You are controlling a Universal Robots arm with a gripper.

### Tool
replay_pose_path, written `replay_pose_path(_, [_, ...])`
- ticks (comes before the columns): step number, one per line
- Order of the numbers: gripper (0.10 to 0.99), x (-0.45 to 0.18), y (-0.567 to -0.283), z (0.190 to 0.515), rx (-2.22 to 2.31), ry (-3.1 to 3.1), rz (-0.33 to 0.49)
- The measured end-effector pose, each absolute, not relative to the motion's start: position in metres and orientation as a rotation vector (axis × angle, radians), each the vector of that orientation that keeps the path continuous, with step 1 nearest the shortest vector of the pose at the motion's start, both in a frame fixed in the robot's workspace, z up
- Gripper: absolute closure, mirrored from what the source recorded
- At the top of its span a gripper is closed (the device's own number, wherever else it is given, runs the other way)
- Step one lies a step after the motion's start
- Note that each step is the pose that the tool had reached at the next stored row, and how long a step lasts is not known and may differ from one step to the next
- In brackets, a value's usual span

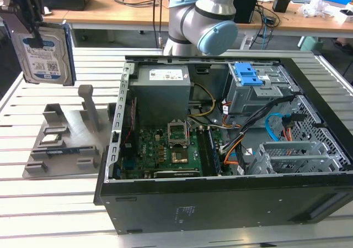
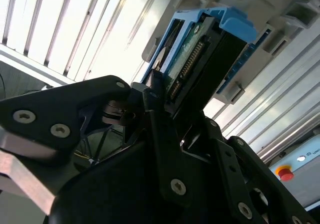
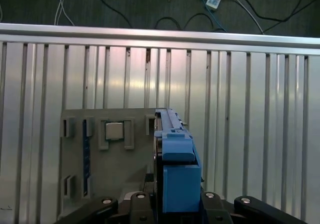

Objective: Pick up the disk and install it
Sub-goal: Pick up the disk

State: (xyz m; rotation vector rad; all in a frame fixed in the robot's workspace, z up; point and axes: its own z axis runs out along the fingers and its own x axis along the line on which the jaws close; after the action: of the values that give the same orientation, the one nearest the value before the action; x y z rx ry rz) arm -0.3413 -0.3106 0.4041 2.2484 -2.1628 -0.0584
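The disk [image 1: 44, 52], a silver hard drive with a white-and-blue label in a blue carrier bracket, hangs upright in the air at the exterior view's far left. My gripper [image 1: 32, 30] is shut on its upper end and holds it above the grey fixture plate [image 1: 66, 143]. In the first wrist view the disk [image 3: 175, 169] shows edge-on, with the black fingers [image 3: 220, 204] closed on either side of it. The second wrist view shows the disk [image 2: 210, 49] with its connector edge and circuit board clamped between the black fingers [image 2: 165, 134].
An open computer case [image 1: 138, 204] lies on the slatted metal table [image 1: 33, 215], to the exterior view's right of the fixture. Inside it are a blue-latched drive cage [image 1: 251, 77], a grey drive bay [image 1: 292, 157], a motherboard [image 1: 165, 148] and cables. A small chip [image 3: 115, 130] sits on the fixture.
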Motion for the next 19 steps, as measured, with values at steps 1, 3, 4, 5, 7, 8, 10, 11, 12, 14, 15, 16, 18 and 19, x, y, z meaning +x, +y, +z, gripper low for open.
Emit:
replay_pose_path(1, [0.725, -0.341, -0.310, 0.407, 2.248, -2.163, -0.058])
replay_pose_path(3, [0.725, -0.341, -0.310, 0.412, 2.248, -2.163, -0.058])
replay_pose_path(4, [0.725, -0.341, -0.310, 0.415, 2.248, -2.163, -0.058])
replay_pose_path(5, [0.725, -0.341, -0.309, 0.418, 2.248, -2.163, -0.058])
replay_pose_path(7, [0.725, -0.341, -0.309, 0.425, 2.248, -2.163, -0.058])
replay_pose_path(8, [0.725, -0.341, -0.309, 0.428, 2.248, -2.163, -0.058])
replay_pose_path(10, [0.725, -0.341, -0.308, 0.433, 2.248, -2.163, -0.058])
replay_pose_path(11, [0.725, -0.341, -0.308, 0.437, 2.248, -2.163, -0.058])
replay_pose_path(12, [0.725, -0.341, -0.308, 0.439, 2.248, -2.163, -0.058])
replay_pose_path(14, [0.725, -0.341, -0.308, 0.447, 2.248, -2.163, -0.058])
replay_pose_path(15, [0.725, -0.341, -0.307, 0.453, 2.248, -2.163, -0.058])
replay_pose_path(16, [0.725, -0.341, -0.307, 0.457, 2.248, -2.163, -0.058])
replay_pose_path(18, [0.725, -0.341, -0.307, 0.462, 2.248, -2.163, -0.058])
replay_pose_path(19, [0.725, -0.341, -0.307, 0.465, 2.248, -2.163, -0.058])
